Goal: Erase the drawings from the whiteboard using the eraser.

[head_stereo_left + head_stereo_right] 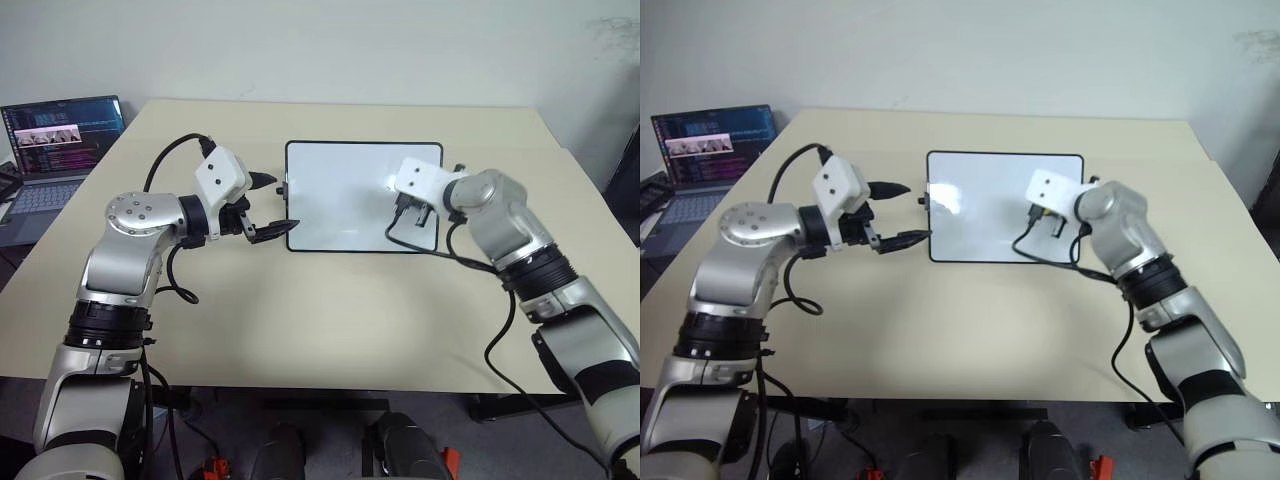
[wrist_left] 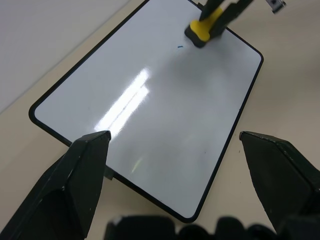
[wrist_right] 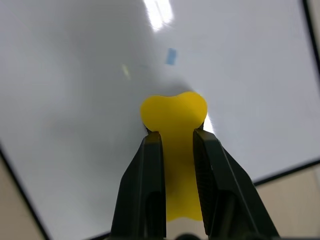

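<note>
The whiteboard [image 1: 340, 200] lies flat in the middle of the beige table. My right gripper [image 3: 176, 134] is shut on the yellow eraser [image 3: 173, 117] and presses it onto the board near its right edge. The eraser [image 2: 205, 30] also appears in the left wrist view, with its dark underside on the board. One small blue mark of the drawings [image 3: 171, 56] remains just beyond the eraser; the same blue mark [image 2: 180, 47] lies beside it in the left wrist view. My left gripper [image 1: 272, 207] is open at the board's left edge, holding nothing.
An open laptop [image 1: 60, 150] stands at the far left, beside the table. The beige table [image 1: 300, 330] stretches wide in front of the board. A black cable [image 1: 440, 250] loops from my right wrist over the board's lower right corner.
</note>
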Controlling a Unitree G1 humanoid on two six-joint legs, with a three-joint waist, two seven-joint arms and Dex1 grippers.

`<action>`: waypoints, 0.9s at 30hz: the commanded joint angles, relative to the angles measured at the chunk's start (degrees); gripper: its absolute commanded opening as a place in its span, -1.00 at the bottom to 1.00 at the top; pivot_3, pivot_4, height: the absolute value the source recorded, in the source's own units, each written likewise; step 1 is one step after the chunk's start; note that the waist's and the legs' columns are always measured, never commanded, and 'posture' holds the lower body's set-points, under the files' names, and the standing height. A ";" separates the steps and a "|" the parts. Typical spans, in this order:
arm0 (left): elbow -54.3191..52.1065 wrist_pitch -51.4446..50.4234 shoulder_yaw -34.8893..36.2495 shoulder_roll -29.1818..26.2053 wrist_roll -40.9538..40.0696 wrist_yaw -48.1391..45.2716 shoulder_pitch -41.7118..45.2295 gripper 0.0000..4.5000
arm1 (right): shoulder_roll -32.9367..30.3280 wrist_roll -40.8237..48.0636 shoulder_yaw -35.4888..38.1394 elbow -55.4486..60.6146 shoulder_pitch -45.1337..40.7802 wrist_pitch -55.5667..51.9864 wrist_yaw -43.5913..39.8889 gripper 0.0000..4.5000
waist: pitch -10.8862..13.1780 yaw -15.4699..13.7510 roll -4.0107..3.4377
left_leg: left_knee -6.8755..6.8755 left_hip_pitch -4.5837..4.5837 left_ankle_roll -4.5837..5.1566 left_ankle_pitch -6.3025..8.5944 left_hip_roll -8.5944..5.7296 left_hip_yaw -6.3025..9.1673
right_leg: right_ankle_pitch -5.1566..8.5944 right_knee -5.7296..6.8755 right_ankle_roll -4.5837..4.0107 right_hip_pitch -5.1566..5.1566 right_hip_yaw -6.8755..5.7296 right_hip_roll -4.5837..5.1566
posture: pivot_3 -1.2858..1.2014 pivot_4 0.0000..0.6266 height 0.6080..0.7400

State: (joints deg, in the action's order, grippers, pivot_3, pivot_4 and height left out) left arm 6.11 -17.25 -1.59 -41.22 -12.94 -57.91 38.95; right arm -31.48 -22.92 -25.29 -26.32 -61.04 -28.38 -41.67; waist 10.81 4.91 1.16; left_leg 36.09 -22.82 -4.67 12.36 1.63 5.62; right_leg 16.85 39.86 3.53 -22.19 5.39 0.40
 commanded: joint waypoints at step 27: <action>-2.95 0.01 1.53 -0.78 -0.33 0.71 -0.27 1.00 | 7.89 -2.07 0.07 -1.14 -5.77 0.82 0.73 -0.83 | 0.07 0.26 -0.08 | -0.43 -0.41 -0.04 0.10 0.06 -0.08 | -0.01 -0.76 -0.16 -0.27 -0.04 0.05 | 0.03 -0.52 1.00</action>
State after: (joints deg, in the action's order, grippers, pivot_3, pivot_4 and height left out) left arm 5.73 -17.31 -1.67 -41.27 -12.90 -57.88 38.42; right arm -23.90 -23.84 -24.13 -26.71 -66.16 -29.08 -41.10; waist 10.88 5.17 1.09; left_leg 35.67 -23.22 -4.72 12.48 1.69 5.53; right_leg 16.84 39.08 3.37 -22.45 5.35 0.46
